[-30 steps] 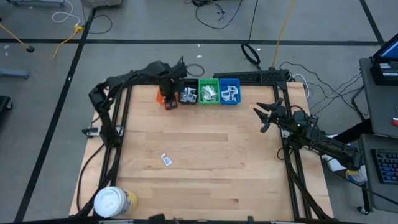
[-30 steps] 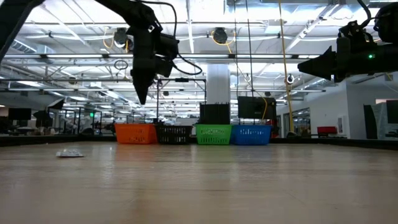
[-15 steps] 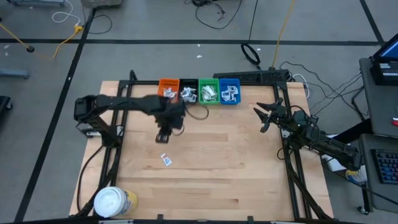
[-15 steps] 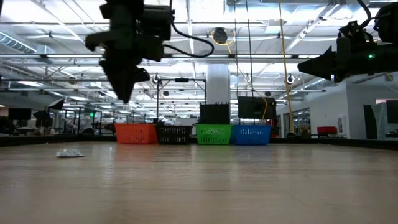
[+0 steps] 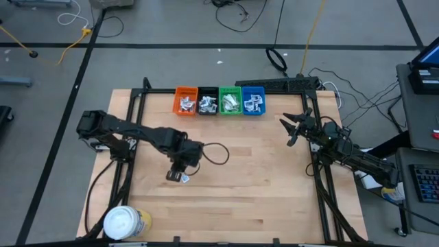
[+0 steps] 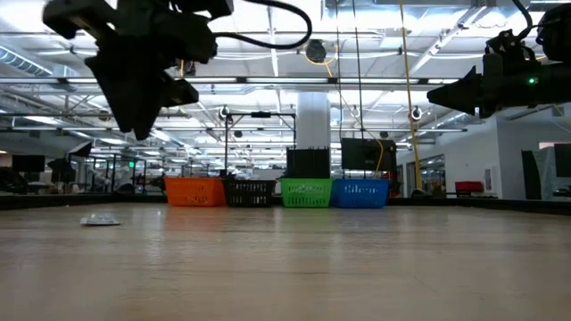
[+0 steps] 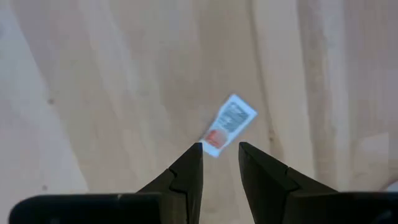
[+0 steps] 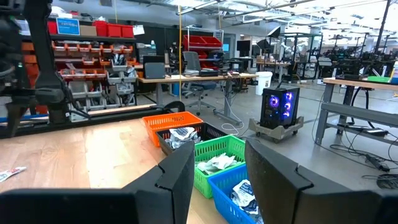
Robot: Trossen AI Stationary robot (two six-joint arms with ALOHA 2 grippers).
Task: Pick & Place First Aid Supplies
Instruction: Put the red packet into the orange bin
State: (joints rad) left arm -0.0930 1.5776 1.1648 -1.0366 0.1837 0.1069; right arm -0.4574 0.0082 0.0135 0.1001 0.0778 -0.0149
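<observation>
Where left gripper (image 7: 220, 149) hovers: jaws open, empty, sachet (image 7: 229, 124) just beyond.

The left arm reaches in from its base at the left edge of the worktop (image 5: 274, 199), stretched low and long toward the middle, wrist bent so the left pincer (image 7: 221, 149) points down at the wood. Its two dark fingers (image 7: 186, 171) stand a narrow gap apart, with nothing between them, and seen from table height the pincer hangs well above the surface. The right arm waits at the right edge, forearm angled back toward its base, and the right pincer (image 5: 293, 127) is held up off the worktop, facing inward, its fingers (image 8: 177, 177) spread apart and empty.
</observation>
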